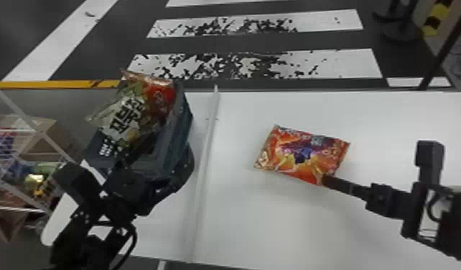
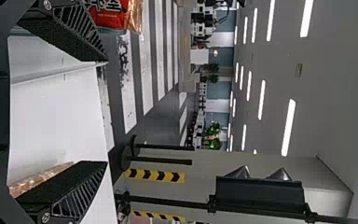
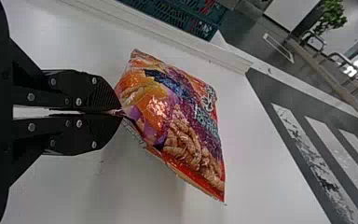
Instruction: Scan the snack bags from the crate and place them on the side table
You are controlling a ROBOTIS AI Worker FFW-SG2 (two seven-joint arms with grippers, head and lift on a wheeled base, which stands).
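White bench (image 1: 276, 229) has a raised ridge (image 1: 204, 143). Crate (image 1: 177, 133) sits L of ridge w/ snack bags (image 1: 124, 120) above rim. L tool (image 1: 102, 183), nr. crate, is spread. R tool (image 1: 326, 179) pinches corner of orange bag (image 1: 301, 154) over bench.

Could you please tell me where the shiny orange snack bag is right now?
In the head view, the bag is right of centre over the white tabletop, right of the dark blue plastic crate, one corner held by the black right tool.
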